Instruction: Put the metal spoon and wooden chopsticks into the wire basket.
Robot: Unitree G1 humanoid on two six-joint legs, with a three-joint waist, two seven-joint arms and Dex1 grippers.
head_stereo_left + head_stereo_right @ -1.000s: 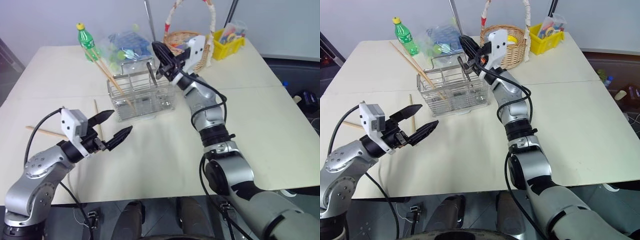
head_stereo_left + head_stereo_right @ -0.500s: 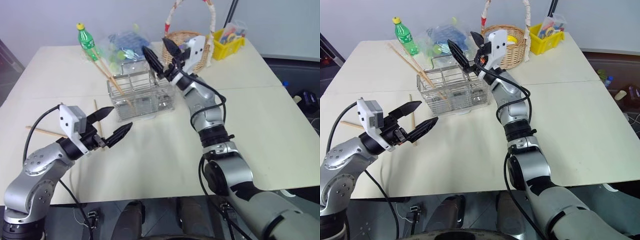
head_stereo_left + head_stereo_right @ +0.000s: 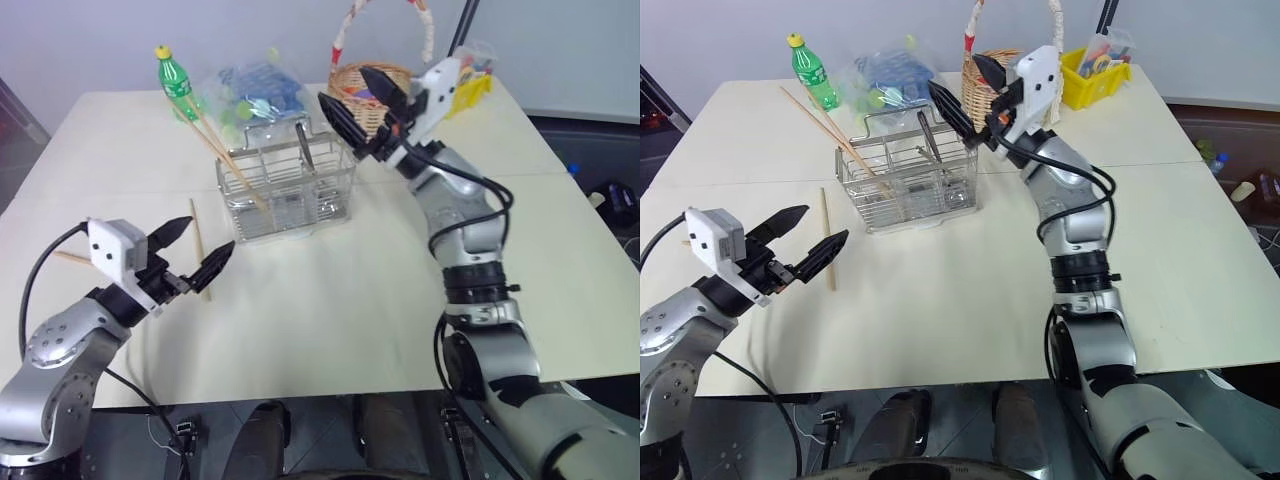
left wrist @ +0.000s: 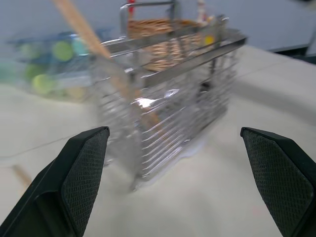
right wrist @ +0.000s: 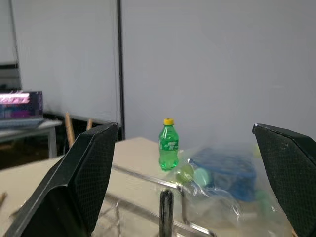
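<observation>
The wire basket stands on the table at the back centre. Two wooden chopsticks lean in its left end, sticking out toward the bottle. The metal spoon stands in the basket next to the middle handle. Another chopstick lies flat on the table left of the basket, and part of one more shows at the far left. My left gripper hovers open over the loose chopstick, facing the basket. My right gripper is open and empty, above and to the right of the basket.
A green bottle and a clear bag of small items sit behind the wire basket. A round wicker basket and a yellow bin stand at the back right. The table's near half is bare tabletop.
My right gripper opened and let go of the spoon, which now stands in the basket; that arm drew back to the right. My left gripper shifted left, still open.
</observation>
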